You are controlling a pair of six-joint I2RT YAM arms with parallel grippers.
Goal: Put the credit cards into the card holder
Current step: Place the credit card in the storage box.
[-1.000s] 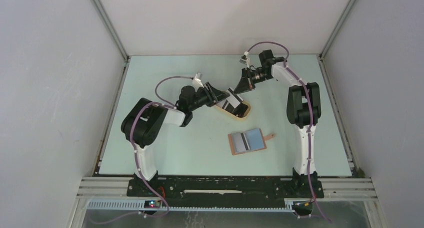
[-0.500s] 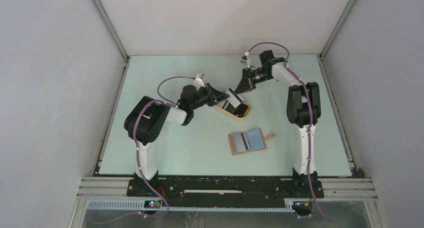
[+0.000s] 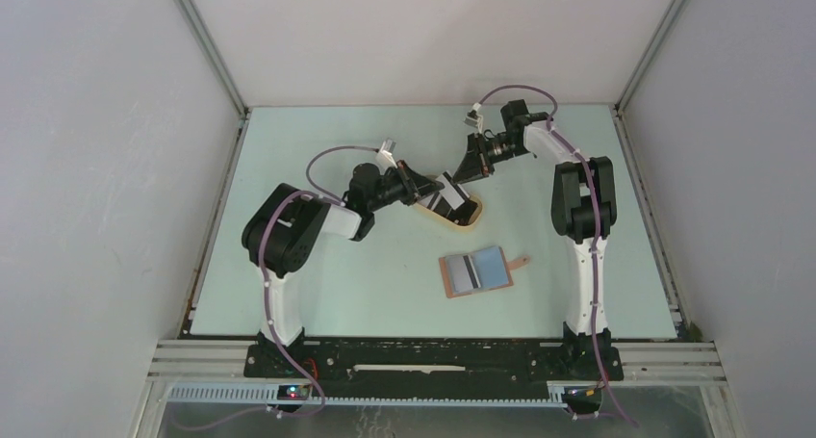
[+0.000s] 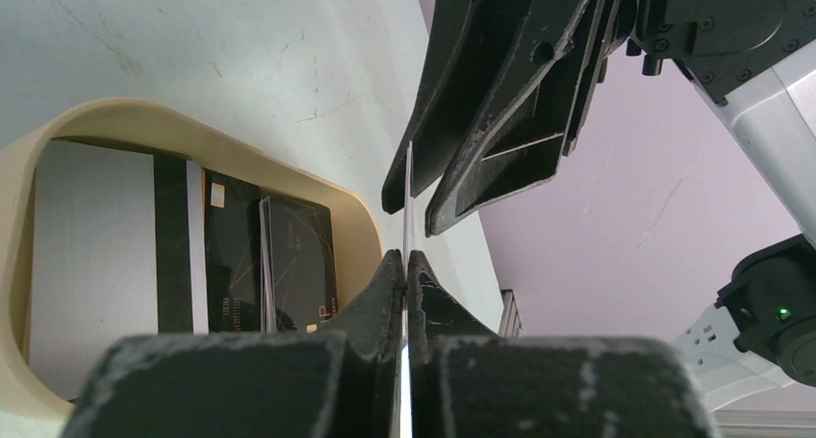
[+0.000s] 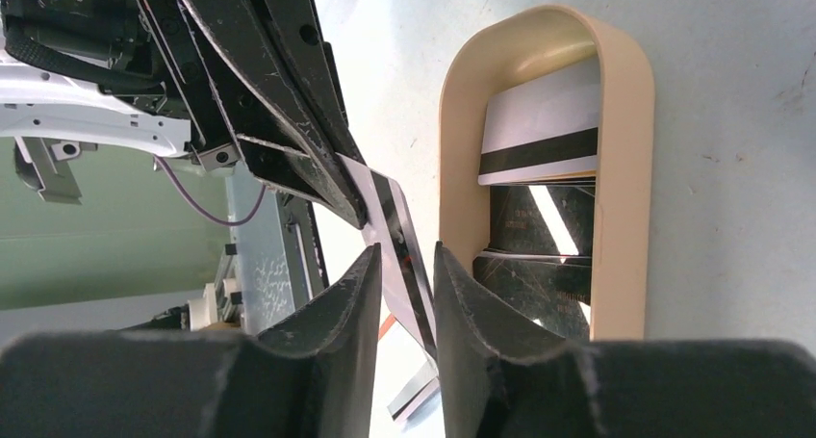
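Whitish, dark-striped, clenched edge-on in the left pincer: one of the credit cards, held above the beige tray of others, well apart from the card holder open on the counter. Looks like a handover; calls next for closing the right pincer, now parted around the card. Stretched forward on both arms, wrists facing.

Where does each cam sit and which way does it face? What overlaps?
Top external: fixed above, behind the bases, looking down on the pale green table; both arms whole.
Left wrist: looks along the left hand, shut on a thin whitish striped plastic card, toward the right hand.
Right wrist: faces the opposite way, past its open fingers, at the left hand.
Shared: both wrist views show that card and the oval beige tray.
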